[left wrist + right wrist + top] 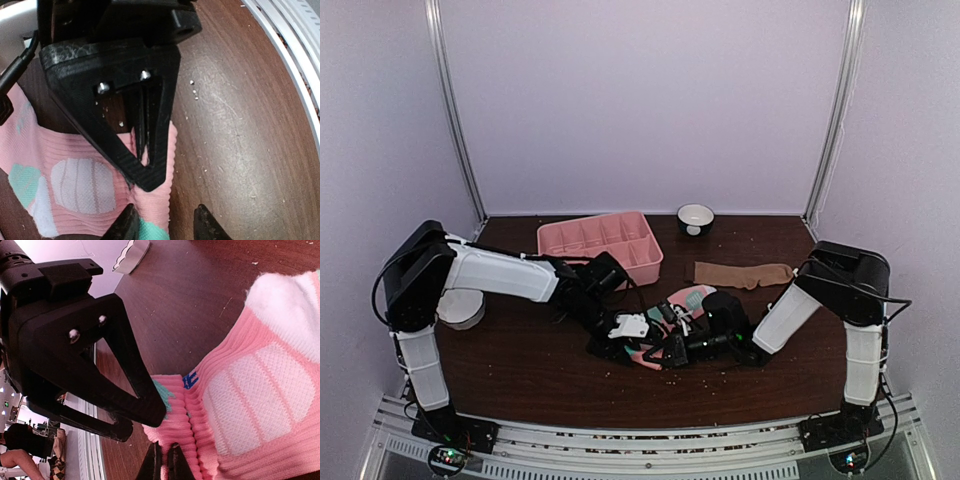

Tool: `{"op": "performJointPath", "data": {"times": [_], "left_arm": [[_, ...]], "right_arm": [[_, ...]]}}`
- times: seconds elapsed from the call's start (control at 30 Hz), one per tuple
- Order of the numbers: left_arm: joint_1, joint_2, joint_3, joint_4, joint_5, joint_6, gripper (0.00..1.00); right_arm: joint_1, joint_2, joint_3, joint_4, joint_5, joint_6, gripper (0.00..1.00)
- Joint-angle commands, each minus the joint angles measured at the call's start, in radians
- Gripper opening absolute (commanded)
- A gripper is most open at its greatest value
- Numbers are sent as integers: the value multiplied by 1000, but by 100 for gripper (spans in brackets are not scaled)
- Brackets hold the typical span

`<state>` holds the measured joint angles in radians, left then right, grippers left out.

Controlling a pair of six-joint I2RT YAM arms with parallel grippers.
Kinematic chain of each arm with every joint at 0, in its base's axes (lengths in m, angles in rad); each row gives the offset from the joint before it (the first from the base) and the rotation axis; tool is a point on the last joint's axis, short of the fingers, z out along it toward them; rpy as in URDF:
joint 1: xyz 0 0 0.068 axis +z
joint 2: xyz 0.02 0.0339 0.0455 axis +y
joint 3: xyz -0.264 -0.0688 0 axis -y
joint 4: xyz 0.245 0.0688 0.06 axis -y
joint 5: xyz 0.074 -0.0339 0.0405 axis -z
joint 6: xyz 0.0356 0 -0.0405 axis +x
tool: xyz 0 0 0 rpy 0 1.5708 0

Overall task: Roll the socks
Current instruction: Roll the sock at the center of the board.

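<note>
The pink sock (688, 297) with teal and white patches lies at the table's middle, between both grippers. The tan-brown sock (745, 274) lies flat behind it to the right, untouched. My right gripper (164, 466) is shut on a folded ribbed edge of the pink sock (260, 390). My left gripper (165, 224) is open, and its jaws stand either side of the pink sock's (75, 170) edge, tip to tip with the right gripper's fingers (147, 165). From above, the left gripper (638, 345) and right gripper (670, 350) meet over the sock's near end.
A pink compartmented tray (600, 245) stands at the back left and a small white bowl (695, 217) at the back middle. A white fluted bowl sits by the left arm. The metal rail (295, 45) runs along the front edge.
</note>
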<state>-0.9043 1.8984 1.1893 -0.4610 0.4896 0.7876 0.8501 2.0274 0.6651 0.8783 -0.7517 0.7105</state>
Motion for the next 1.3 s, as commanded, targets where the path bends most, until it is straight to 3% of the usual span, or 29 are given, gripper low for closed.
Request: {"op": "performJointPath", "data": {"times": [0.0,0.4,0.53,0.67,0.77,0.93,0.97,1.0,1.13,1.2,1.27], "left_arm": [[-4,37,-3,32,-51,-1,36],[0,107,33,-37,-53,-32,1],[31,181,140,-188,41,-63,0],[74,233,223,-299,136,-92,0],[85,263,260,-354,157,-103,0],[93,333,323,-460,187,-92,0],[98,344,329,-473,196,-91,0],[102,354,337,-486,204,-90,0],[122,379,378,-548,263,-80,0],[129,396,399,-575,285,-75,0],[132,408,415,-597,294,-73,0]], "right_arm": [[-32,86,-84,-273,35,14,0],[-43,30,-142,-181,51,30,0],[-42,-62,-186,-158,116,-41,24],[-40,-162,-222,-159,179,-111,26],[-43,-245,-251,-171,241,-152,37],[-42,-439,-283,-302,393,-252,44],[-42,-482,-291,-315,427,-270,77],[-41,-523,-301,-339,479,-284,97],[-41,-714,-355,-351,696,-313,100],[-50,-775,-356,-386,862,-228,100],[-63,-800,-365,-432,919,-165,100]]}}
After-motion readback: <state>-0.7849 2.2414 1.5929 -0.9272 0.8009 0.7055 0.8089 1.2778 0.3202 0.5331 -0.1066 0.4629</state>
